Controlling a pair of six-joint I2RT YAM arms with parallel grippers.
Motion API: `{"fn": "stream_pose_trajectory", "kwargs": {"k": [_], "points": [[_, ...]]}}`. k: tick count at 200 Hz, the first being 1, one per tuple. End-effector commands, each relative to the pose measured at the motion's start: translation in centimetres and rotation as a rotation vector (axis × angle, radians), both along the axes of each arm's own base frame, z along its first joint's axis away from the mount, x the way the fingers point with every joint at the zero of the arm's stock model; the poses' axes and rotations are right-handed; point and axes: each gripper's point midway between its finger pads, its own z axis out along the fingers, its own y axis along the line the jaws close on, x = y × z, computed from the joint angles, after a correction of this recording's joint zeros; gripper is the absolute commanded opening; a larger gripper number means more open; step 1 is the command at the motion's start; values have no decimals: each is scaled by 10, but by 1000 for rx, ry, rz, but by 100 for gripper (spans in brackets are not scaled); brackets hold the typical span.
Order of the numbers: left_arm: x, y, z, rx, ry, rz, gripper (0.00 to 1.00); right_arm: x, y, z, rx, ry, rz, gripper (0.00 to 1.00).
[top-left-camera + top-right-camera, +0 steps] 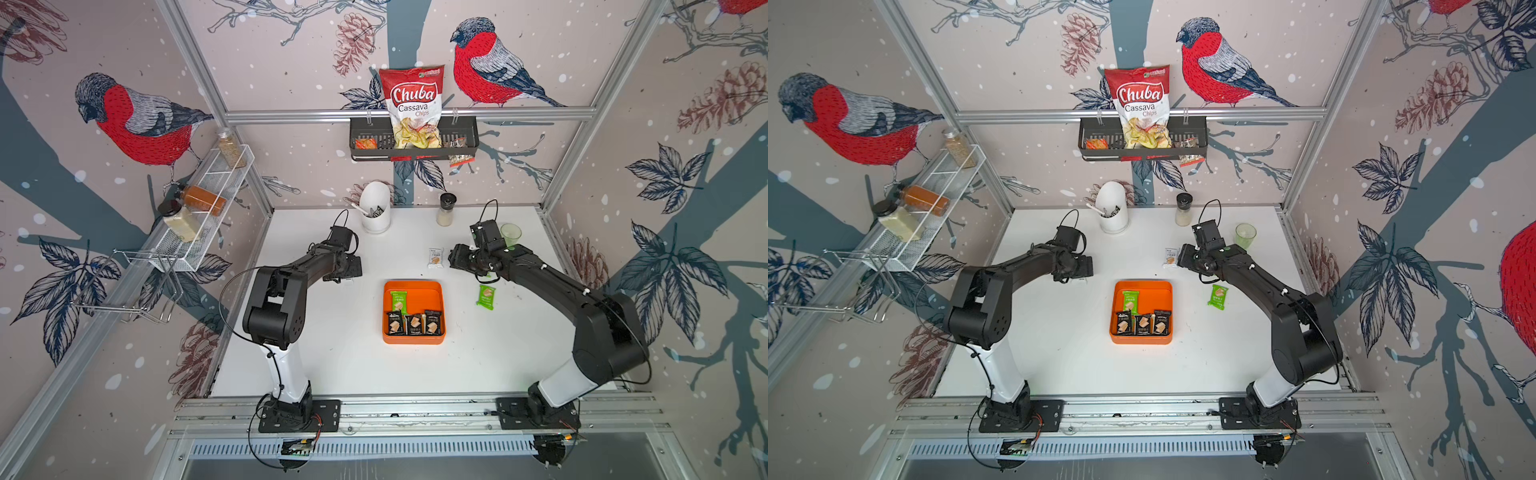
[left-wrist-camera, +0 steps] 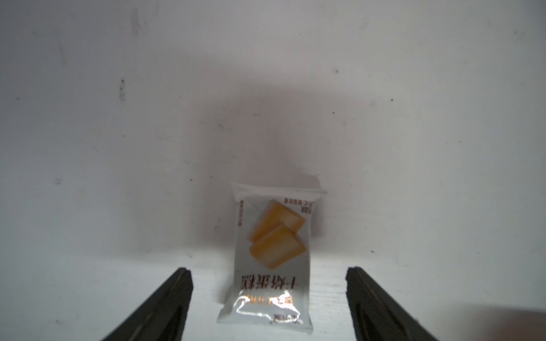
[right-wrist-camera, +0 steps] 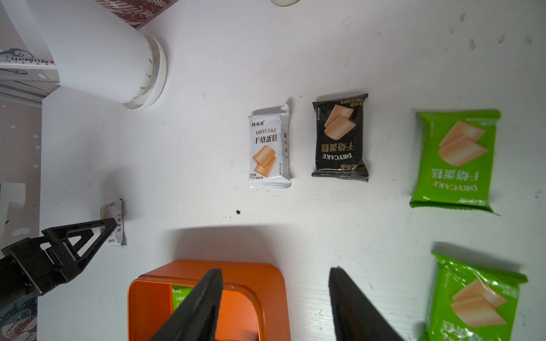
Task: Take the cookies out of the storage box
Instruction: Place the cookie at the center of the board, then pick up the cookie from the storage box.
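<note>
**Clerk:** Entry one, the storage box (image 1: 413, 285)?
**Checker:** Orange, table centre. Contents: one green packet (image 1: 398, 300); three black packets (image 1: 414, 324) in a row along its 6 o'clock wall.
**Clerk:** Cookies outside it?
**Checker:** One white packet (image 1: 435, 257) at the box's 1 o'clock, two loose green packets (image 1: 486, 296) at 2 to 3 o'clock, one loose black packet (image 3: 339, 137) flat on the table.
**Clerk:** Grippers?
**Checker:** At 10 o'clock, left gripper (image 2: 269, 270): jaws apart, second white packet (image 2: 271, 251) lying flat between them, unclamped. Also right gripper (image 3: 276, 269): jaws apart, empty.
</note>
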Motion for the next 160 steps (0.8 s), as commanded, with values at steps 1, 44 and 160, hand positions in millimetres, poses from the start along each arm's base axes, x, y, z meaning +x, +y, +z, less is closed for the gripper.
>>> {"fn": "stream_pose_trajectory", "kwargs": {"k": [1, 44, 160], "points": [[-6, 4, 15, -7, -21, 29, 85, -6, -3, 4, -8, -9, 4, 63], [-29, -2, 51, -98, -87, 75, 84, -23, -12, 5, -22, -8, 15, 63], [-111, -74, 98, -345, -179, 70, 82, -69, -27, -6, 9, 8, 29, 63]]}}
